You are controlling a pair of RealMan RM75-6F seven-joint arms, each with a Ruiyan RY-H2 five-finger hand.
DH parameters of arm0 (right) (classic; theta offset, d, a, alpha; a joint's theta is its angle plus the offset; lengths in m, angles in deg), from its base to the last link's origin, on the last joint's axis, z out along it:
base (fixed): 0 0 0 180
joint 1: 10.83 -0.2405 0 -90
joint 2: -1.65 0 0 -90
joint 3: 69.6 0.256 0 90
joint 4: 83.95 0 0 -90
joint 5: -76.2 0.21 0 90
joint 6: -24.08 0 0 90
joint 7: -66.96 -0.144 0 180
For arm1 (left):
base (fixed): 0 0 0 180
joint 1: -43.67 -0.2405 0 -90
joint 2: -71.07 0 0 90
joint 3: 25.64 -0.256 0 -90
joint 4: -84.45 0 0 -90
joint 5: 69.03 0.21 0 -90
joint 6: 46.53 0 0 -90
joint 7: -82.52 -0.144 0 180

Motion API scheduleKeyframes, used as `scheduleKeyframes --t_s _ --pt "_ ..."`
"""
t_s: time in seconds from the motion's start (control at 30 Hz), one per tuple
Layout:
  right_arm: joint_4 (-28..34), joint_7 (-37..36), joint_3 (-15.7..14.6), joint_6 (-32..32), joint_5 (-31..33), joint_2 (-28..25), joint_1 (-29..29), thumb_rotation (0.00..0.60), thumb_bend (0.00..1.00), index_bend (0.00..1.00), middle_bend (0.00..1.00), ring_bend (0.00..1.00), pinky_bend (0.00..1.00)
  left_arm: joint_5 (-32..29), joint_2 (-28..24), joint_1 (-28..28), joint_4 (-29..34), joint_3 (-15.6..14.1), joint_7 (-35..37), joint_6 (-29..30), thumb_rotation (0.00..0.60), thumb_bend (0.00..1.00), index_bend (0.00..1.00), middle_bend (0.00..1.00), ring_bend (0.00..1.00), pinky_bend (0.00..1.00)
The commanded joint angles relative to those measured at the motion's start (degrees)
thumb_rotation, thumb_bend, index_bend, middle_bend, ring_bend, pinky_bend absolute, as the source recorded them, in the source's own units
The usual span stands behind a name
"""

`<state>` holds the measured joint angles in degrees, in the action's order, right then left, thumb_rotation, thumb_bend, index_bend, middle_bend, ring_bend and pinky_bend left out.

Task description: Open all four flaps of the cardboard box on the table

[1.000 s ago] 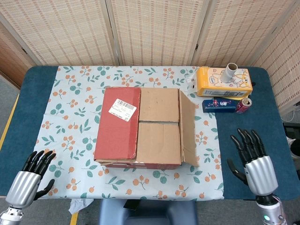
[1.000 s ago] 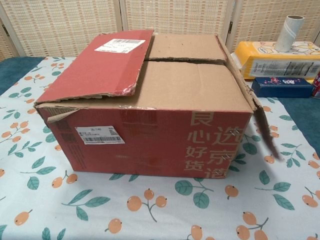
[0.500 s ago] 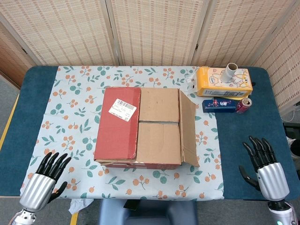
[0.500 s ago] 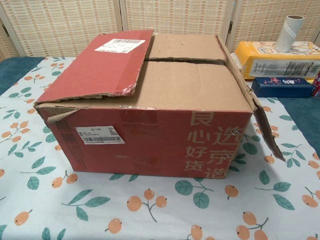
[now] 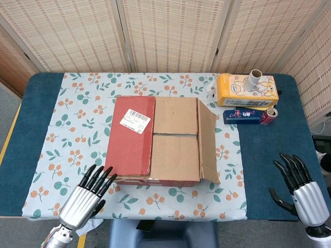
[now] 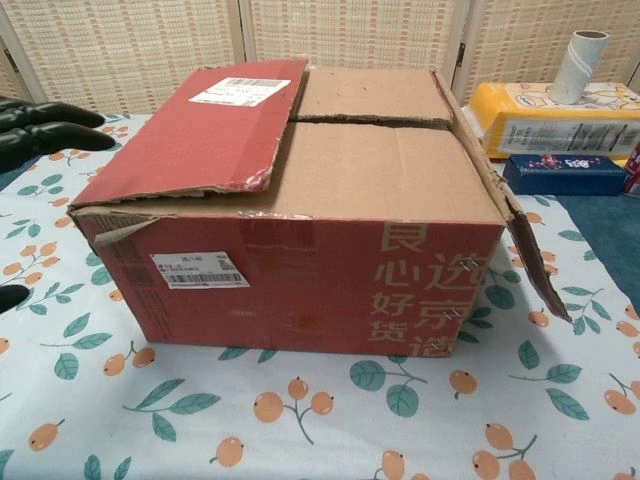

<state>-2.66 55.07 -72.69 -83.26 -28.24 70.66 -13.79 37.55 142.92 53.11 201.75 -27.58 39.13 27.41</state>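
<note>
Left hand (image 5: 83, 199) beside box (image 5: 158, 139) edge

1 box (image 5: 155, 139), w/ 4 flaps: 1 red (image 5: 130, 135), 2 plain inner (image 5: 176, 114), 1 on the right side, hanging down outward. 2 hands: left (image 5: 83, 199), right (image 5: 302, 188). 1 yellow pack (image 5: 245, 90), 1 tube (image 5: 254, 80) on it, 1 blue pack (image 5: 243, 115), 1 can (image 5: 269, 115). 1 cloth (image 5: 72, 134), 1 table (image 5: 31, 124). 2 labels on box: 1 top (image 6: 240, 91), 1 front (image 6: 198, 270).

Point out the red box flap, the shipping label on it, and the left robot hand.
red flap (image 5: 129, 150), head view, bare lower part.
shipping label (image 5: 135, 121), head view, label centre.
left robot hand (image 5: 83, 199), head view, silver back.
</note>
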Motion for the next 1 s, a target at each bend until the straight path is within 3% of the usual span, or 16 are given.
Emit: scheduleKeyframes --t_s 0.03,0.23,0.37,0.57,0.77,1.0 --pt "-0.3 -0.8 0.5 -1.0 -0.2 -0.5 0.6 0.6 0.44 0.0 0.0 0.0 0.0 -1.4 0.5 2.0 4.1 0.3 -2.0 -4.0 0.6 0.39 0.04 0.04 0.0 0.0" --pt "-0.6 0.1 0.9 -1.4 -0.6 -0.4 1.1 0.6 0.44 0.0 0.0 0.0 0.0 -7.8 2.4 5.9 9.2 3.0 -6.1 -11.2 0.6 0.44 0.04 0.04 0.0 0.0" --pt "-0.5 -0.1 0.8 -1.6 -1.1 -0.7 1.5 0.6 0.44 0.0 0.0 0.0 0.0 -14.6 5.1 9.0 10.1 6.8 -9.3 -14.1 0.6 0.44 0.04 0.04 0.0 0.0" --pt "-0.5 -1.0 0.9 -2.0 -1.4 -1.2 1.9 0.6 0.44 0.0 0.0 0.0 0.0 -21.7 7.9 11.6 9.8 11.1 -11.1 -12.7 0.6 0.44 0.02 0.04 0.0 0.0" --pt "-0.3 -0.9 1.4 -0.8 -0.6 -1.2 1.9 0.6 0.44 0.0 0.0 0.0 0.0 -28.2 7.9 14.2 10.3 14.7 -6.6 -11.9 0.6 0.44 0.02 0.04 0.0 0.0" --pt "0.7 -0.4 1.6 -0.7 -0.2 -1.6 2.5 0.6 0.44 0.0 0.0 0.0 0.0 -31.3 9.5 17.1 8.1 14.7 -7.5 -10.7 0.6 0.44 0.0 0.03 0.0 0.0"
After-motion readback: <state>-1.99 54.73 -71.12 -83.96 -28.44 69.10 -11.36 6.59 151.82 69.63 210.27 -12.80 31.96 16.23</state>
